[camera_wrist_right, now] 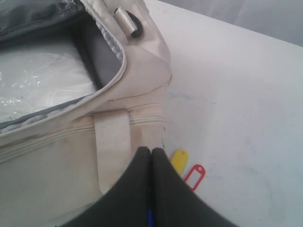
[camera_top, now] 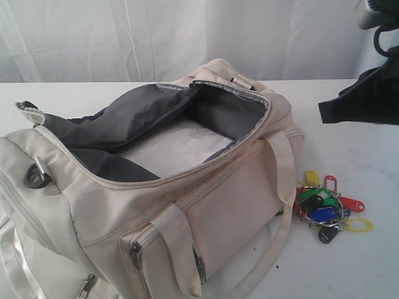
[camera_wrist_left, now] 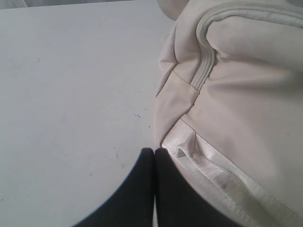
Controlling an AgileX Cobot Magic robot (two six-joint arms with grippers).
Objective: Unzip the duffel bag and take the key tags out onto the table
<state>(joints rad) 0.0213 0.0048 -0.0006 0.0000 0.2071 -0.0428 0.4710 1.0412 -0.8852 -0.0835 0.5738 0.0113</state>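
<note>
The cream duffel bag [camera_top: 237, 187] lies on the white table [camera_top: 374, 268] with its top zipper undone and its grey lining showing. Right of the bag, the key tags [camera_top: 327, 208] lie in a bunch on the tabletop. My right gripper [camera_top: 324, 112] hangs above and behind them, shut and empty. In the right wrist view, this gripper [camera_wrist_right: 151, 149] is over the bag's edge [camera_wrist_right: 47, 156], with a yellow tag [camera_wrist_right: 179, 160] and a red tag [camera_wrist_right: 195, 176] just beside it. My left gripper [camera_wrist_left: 154, 150] is shut on the bag's fabric, close to the bag's end [camera_wrist_left: 236, 94].
White plastic-wrapped filler [camera_top: 168, 149] lies inside the bag. A black D-ring [camera_top: 37, 177] sits on the bag's left end. A strap handle [camera_top: 274, 249] loops down onto the table in front. A white curtain [camera_top: 187, 31] closes off the back.
</note>
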